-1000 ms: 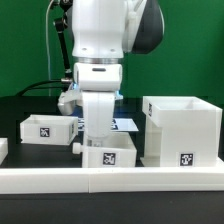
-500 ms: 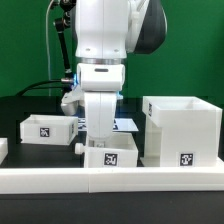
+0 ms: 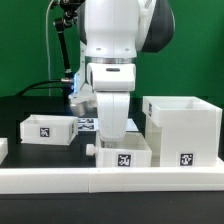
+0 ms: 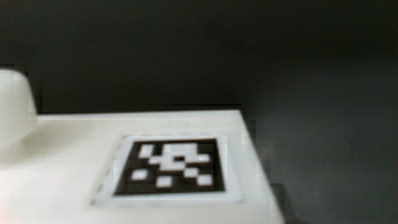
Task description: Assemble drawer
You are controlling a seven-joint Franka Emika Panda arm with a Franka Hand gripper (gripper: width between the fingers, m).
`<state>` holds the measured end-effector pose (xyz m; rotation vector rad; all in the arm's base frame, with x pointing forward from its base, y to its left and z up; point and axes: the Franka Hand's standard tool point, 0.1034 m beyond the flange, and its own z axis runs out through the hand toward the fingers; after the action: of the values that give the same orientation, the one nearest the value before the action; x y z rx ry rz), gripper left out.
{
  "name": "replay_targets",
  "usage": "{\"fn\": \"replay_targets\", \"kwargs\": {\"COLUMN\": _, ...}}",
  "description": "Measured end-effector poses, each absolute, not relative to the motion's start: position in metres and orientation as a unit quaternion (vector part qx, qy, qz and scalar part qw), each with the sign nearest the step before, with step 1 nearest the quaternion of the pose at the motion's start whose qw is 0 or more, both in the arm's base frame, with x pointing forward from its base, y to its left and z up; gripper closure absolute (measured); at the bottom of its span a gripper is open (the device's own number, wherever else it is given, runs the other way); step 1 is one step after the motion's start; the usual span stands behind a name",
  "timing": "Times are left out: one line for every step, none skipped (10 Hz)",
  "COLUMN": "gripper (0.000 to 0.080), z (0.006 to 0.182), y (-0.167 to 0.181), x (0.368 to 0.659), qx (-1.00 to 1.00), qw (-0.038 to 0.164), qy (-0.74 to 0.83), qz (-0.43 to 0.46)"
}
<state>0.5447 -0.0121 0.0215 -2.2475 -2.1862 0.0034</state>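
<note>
In the exterior view my gripper (image 3: 112, 138) reaches down into the middle low white tray (image 3: 124, 156) and is shut on its wall. This tray stands just behind the front rail, close to the tall hollow white casing (image 3: 182, 130) on the exterior view's right. A second low tray (image 3: 45, 130) sits at the exterior view's left. Each part shows a black-and-white tag. The wrist view shows a blurred white surface with one tag (image 4: 173, 165) against the dark table. My fingertips do not show there.
The long low white rail (image 3: 100, 181) runs along the front edge. The marker board (image 3: 88, 123) lies behind the arm, mostly hidden. A small white part (image 3: 2, 150) sits at the far left edge. The table (image 3: 30, 105) is black and the backdrop is green.
The arm and the middle tray have shifted together toward the exterior view's right, closer to the casing. The left tray and the casing have not moved.
</note>
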Motion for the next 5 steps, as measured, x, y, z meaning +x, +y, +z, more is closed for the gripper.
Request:
{"fn": "replay_targets", "kwargs": {"gripper": 0.0758, "z": 0.0220, "y": -0.0108, "x": 0.5458, "qx": -0.717, "qw": 0.002, "qy": -0.698, "qz": 0.000}}
{"fn": "replay_targets", "kwargs": {"gripper": 0.0758, "z": 0.0217, "y": -0.0127, "x": 0.5454, "qx": -0.721, "qw": 0.002, "qy": -0.693, "qz": -0.001}}
{"fn": "replay_targets", "kwargs": {"gripper": 0.0758, "z": 0.0212, "y": -0.0131, "x": 0.5451, "qx": -0.721, "qw": 0.002, "qy": -0.693, "qz": 0.000}}
{"fn": "replay_targets", "kwargs": {"gripper": 0.0758, "z": 0.0208, "y": -0.0129, "x": 0.5447, "qx": -0.721, "qw": 0.002, "qy": -0.693, "qz": 0.000}}
{"fn": "replay_targets", "kwargs": {"gripper": 0.0758, "z": 0.0194, "y": -0.0106, "x": 0.5436, "qx": -0.720, "qw": 0.004, "qy": -0.694, "qz": 0.001}}
